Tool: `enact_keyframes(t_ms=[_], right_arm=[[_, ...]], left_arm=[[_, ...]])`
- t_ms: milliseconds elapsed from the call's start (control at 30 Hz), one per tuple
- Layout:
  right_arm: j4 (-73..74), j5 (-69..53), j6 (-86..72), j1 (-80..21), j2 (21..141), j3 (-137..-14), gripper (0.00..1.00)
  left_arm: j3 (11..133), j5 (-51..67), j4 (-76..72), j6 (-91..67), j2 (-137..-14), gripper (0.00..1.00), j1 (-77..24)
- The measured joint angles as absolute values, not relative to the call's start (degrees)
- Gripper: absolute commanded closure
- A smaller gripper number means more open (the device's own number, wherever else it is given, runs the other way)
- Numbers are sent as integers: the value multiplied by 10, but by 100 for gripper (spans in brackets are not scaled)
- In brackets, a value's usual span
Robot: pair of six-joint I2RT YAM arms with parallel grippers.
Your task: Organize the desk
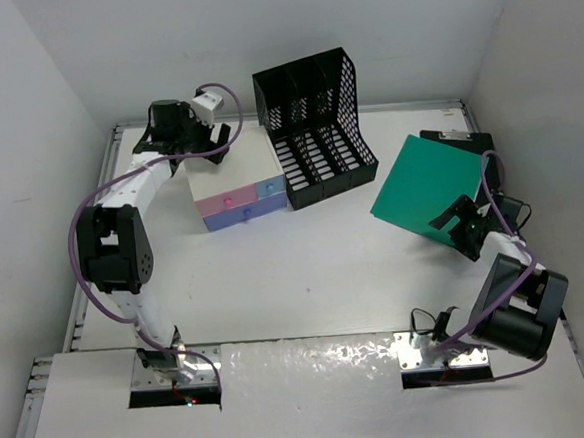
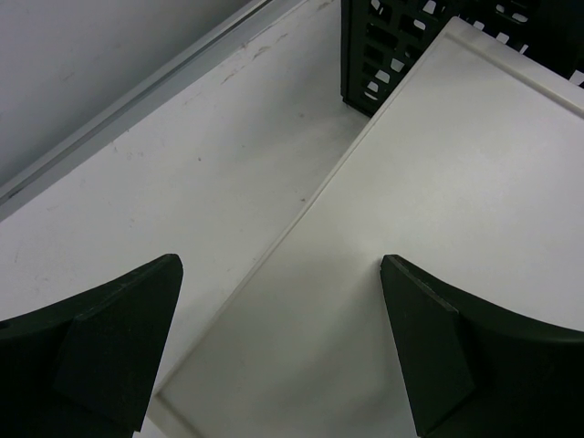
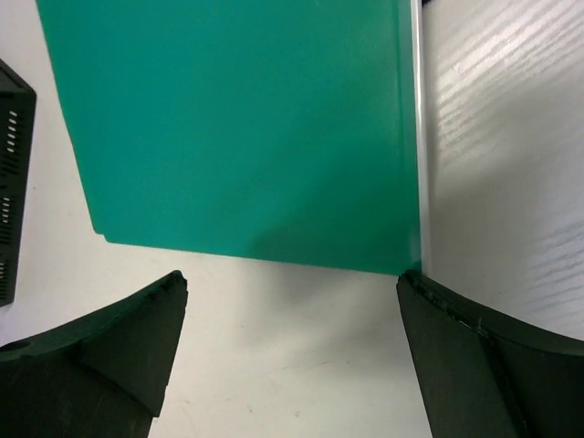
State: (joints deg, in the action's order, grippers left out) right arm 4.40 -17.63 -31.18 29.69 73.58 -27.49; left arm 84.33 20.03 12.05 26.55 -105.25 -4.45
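Right gripper (image 3: pixel 290 283) is seen with its jaws spread wide and nothing held between them, moving just over the near edge of the green folder (image 3: pixel 246 128), which fills the upper half of the wrist view. In the top view that folder is found at the right of the frame, laid on the desk (image 1: pixel 297 289), the big white top that runs under everything. A black clipboard (image 1: pixel 459 139) pokes out from behind the folder's upper corner, but whether the two touch can't be told.

Left gripper (image 2: pixel 280 269) is likewise wide open and empty. It's held above the left edge of the drawer box (image 1: pixel 235 188) in the upper left of the frame, and the black file rack (image 1: pixel 316 127) is set right beside that box at upper centre.

Guess here: the folder is what's being dealt with, probably meant for the rack. A thin flat thing like that isn't easily pinched from straight above, so the near edge should be approached low and square. One finger should be slid under, and the grip placed near the middle of the edge so the folder isn't left flopping. The clipboard shouldn't be dragged along with it.
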Motion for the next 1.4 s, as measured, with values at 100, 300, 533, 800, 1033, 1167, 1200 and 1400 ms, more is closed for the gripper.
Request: enact_keyframes(t_ms=[100,300,533,800,1033,1167,1200,1400], right_arm=[[37,-168,-313,302,739,-267,6],[23,-108,-314,317,741,-265,8],[61,-61,-284,321,715,-288,5],[25,-77,-284,322,800,-335,11],[-64,-123,-285,325,879,-327,38],[-157,-155,-298,326,898,-295,69],[-177,-162,-303,326,898,-283,76],[-259,-216,-346,329,918,-241,100]], left_arm=[[843,202,121,267,-1053,10,-44],[843,200,121,269,-1052,10,-45],[843,192,128,270,-1049,10,-48],[859,180,162,274,-1049,10,-53],[892,118,223,283,-1049,10,-92],[909,68,259,289,-1048,10,-152],[914,60,269,291,-1048,10,-170],[925,44,302,298,-1048,10,-262]])
